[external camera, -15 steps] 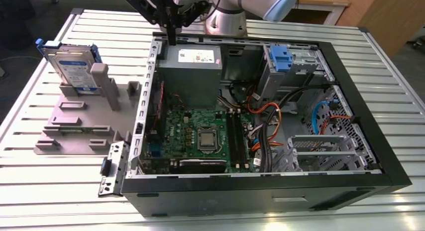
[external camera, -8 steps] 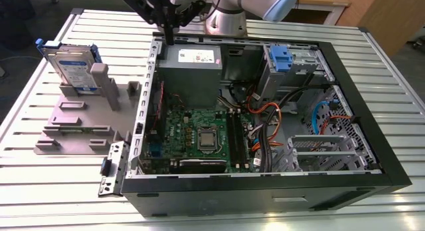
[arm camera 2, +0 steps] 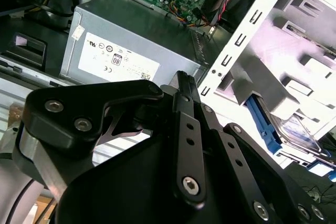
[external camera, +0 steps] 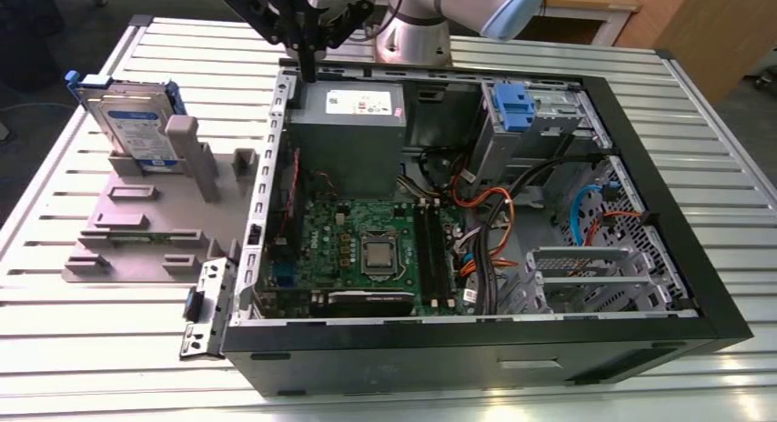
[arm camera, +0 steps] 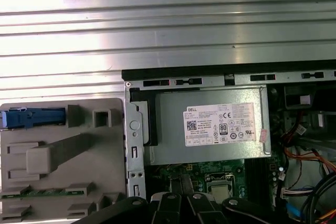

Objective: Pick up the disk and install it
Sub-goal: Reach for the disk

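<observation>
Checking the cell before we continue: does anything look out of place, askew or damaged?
Nothing stands out. The disk stands on edge in its grey holder, the open computer case lies flat on the slatted table, and the tool hangs over the case's rim by the power supply.

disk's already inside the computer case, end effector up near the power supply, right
No. The exterior view shows the disk standing in the grey holder outside the computer case; the end effector is up near the power supply.
</observation>
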